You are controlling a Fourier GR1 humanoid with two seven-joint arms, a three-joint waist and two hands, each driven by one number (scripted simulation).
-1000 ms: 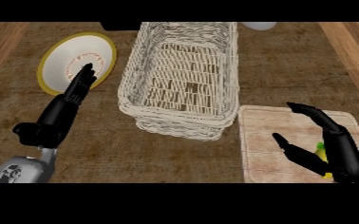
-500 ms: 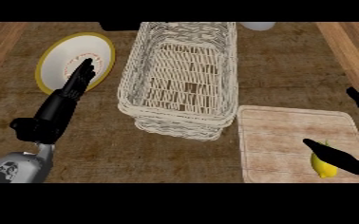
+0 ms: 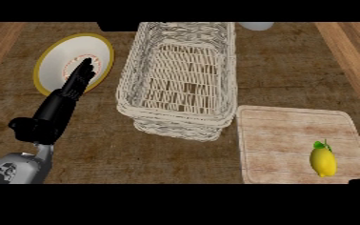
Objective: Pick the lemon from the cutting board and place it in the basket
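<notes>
Kitchen counter (image 3: 91,148): plate (image 3: 63,62), cutting board (image 3: 281,138).

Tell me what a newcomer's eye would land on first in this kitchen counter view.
The big white wicker basket in the middle catches the eye first, with nothing in it. Next comes the yellow lemon lying on the cutting board at the lower right. At the left, the left robot hand stretches with straight fingers over a yellow-rimmed white plate.
</notes>
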